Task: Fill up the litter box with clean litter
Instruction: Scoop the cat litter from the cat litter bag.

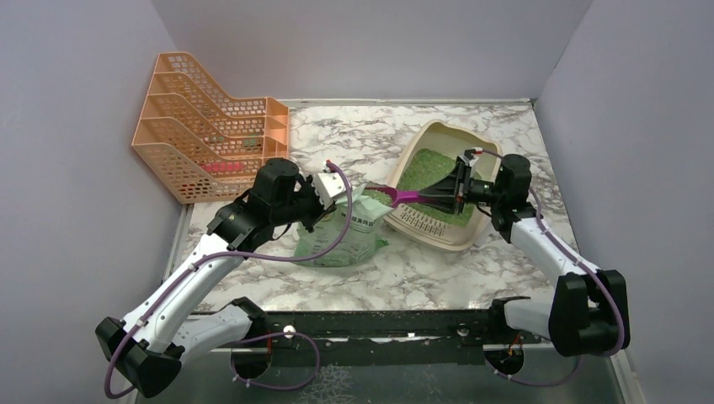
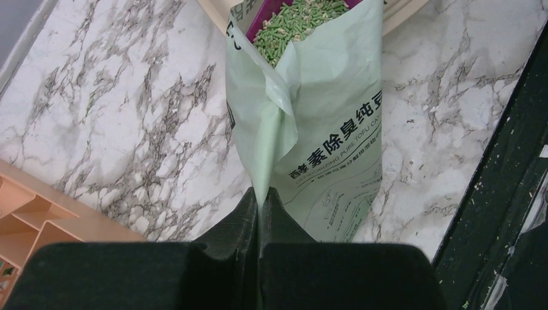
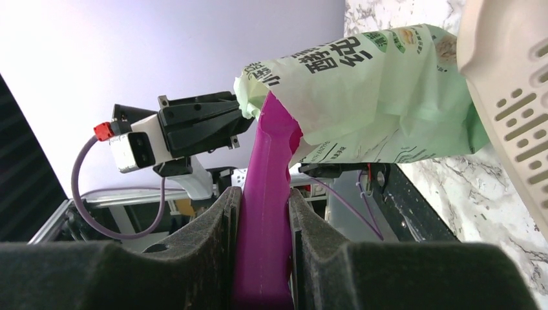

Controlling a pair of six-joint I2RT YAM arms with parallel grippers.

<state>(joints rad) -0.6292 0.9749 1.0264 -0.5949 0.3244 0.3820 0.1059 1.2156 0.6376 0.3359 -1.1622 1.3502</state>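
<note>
The beige litter box (image 1: 421,143) sits at the back right with green litter (image 1: 429,164) lying in it; its slotted lip shows in the right wrist view (image 3: 517,110). The green litter bag (image 1: 349,240) stands left of it, mouth open. My left gripper (image 2: 263,191) is shut on the bag's edge (image 2: 265,155) and holds it up. My right gripper (image 3: 263,194) is shut on the magenta scoop's handle (image 3: 265,213). The scoop head (image 2: 258,19) is inside the bag's mouth, loaded with green granules (image 2: 291,19).
An orange mesh file rack (image 1: 206,126) stands at the back left, close behind the left arm. Grey walls close in the marble table (image 1: 471,269) on three sides. A dark rail (image 1: 379,324) runs along the near edge.
</note>
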